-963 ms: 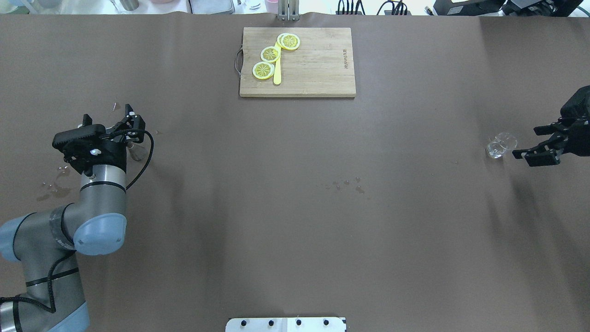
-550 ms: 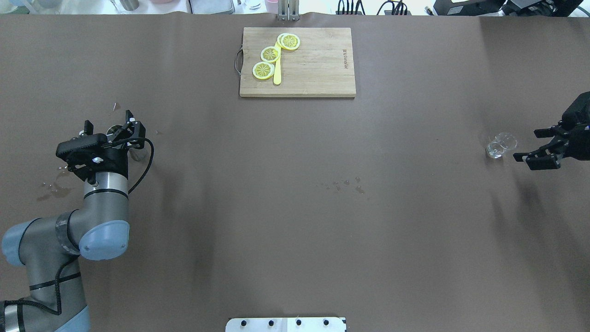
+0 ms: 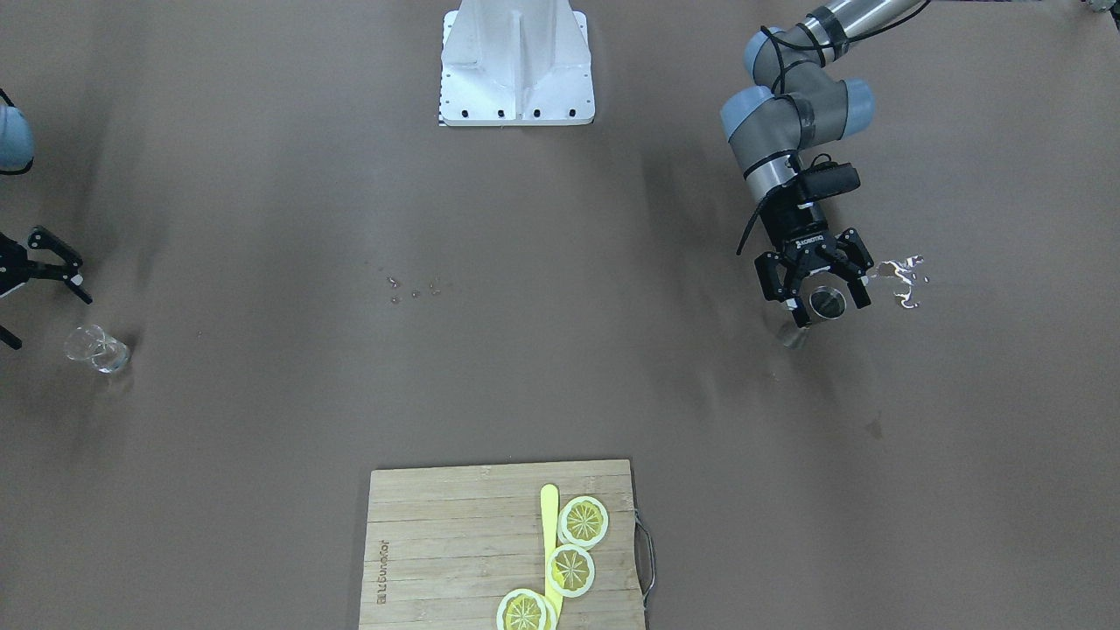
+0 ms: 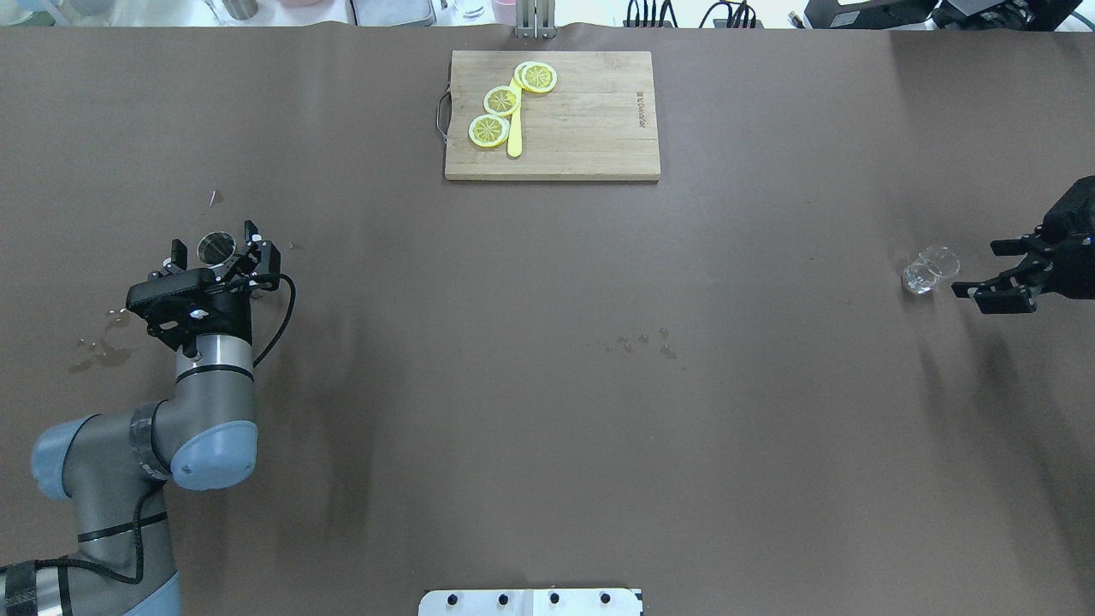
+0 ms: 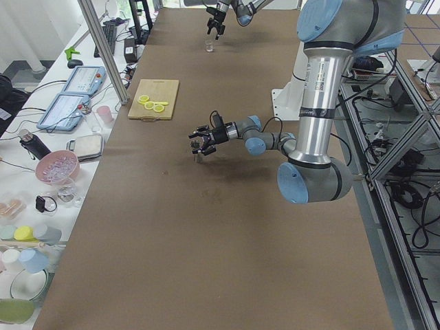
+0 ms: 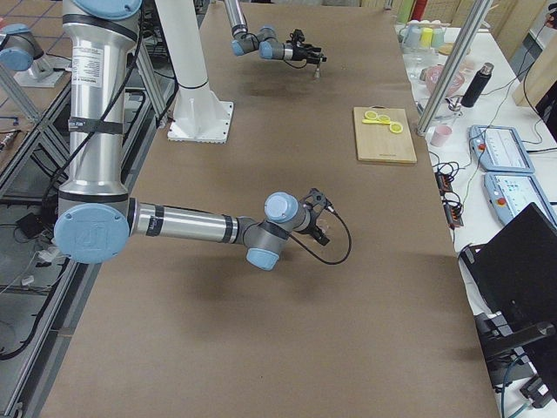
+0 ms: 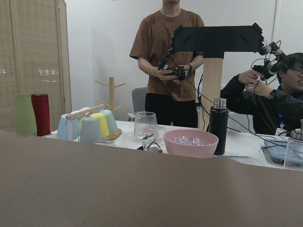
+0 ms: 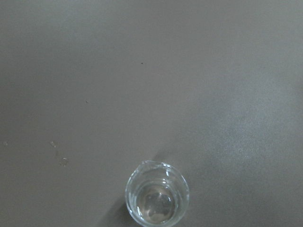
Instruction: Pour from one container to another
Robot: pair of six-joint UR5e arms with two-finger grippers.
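A small metal cup (image 4: 216,248) (image 3: 825,304) stands upright at the table's left, its round mouth showing. My left gripper (image 4: 216,241) (image 3: 821,293) lies level and open, with the cup's rim between its fingertips. The left wrist view shows neither the cup nor the fingers. Far to the right a small clear glass (image 4: 929,269) (image 3: 96,348) (image 8: 157,196) stands alone with a little water in it. My right gripper (image 4: 978,268) (image 3: 44,317) is open beside the glass, a short gap away and not touching it.
A wooden cutting board (image 4: 590,120) (image 3: 437,542) with lemon slices and a yellow knife lies at the far middle edge. Water drops (image 4: 637,344) mark the centre and a wet patch (image 4: 98,351) lies left of my left arm. Operators and tableware stand beyond the far edge.
My left wrist has swung and drawn back toward the robot, uncovering the metal cup's mouth between its fingers. The right gripper has lowered slightly beside the glass.
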